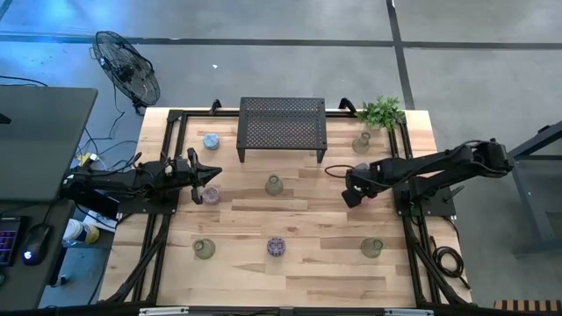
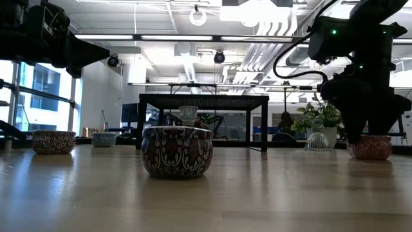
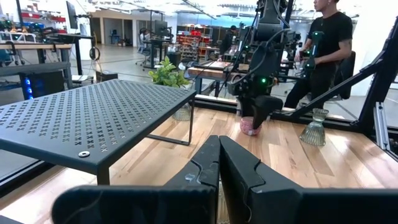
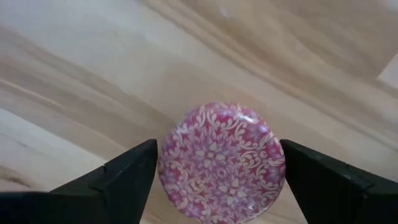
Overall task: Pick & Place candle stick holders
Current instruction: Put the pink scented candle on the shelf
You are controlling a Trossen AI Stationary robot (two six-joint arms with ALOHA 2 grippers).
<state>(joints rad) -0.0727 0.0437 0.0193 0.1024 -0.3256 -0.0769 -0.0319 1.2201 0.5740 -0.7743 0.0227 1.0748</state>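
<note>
we take the scene from the largest thing down: the wooden surface [image 1: 299,263], the black mesh rack [image 1: 282,127] at its far edge, our two arms, then the small holders scattered across it

our right hand [image 4: 214,171] is over the pink patterned holder [image 4: 222,163], which stands on the surface near the right side, in front of the plant [image 1: 383,111]. its jaws are spread wide with almost no gap on either side of the cup, but we have hold of nothing. our left hand [image 3: 219,163] is pressed shut and empty, hovering at the left side close by another pinkish holder [image 1: 211,195]

what could go wrong from here, as we judge it: the pink holder is round and looks glossy, so a squeeze that is off centre could squirt it out sideways or tip it. if we lift away carelessly, a finger could clip the rim and slide the cup

the right wrist view alone shows the slight gaps beside the pink cup and its floral top; in the high view the hand hides the cup completely. the low view shows it resting flat on the surface, and puts the mottled purple holder [image 2: 176,151] large in front. the left wrist view alone shows a person [image 3: 323,46] standing beyond the surface, and a clear glass holder [image 3: 314,127] beside our right arm. only the high and low views show the pale blue holder [image 1: 211,140] left of the rack, and the high view shows the olive ones [image 1: 204,248] along the near edge
</note>
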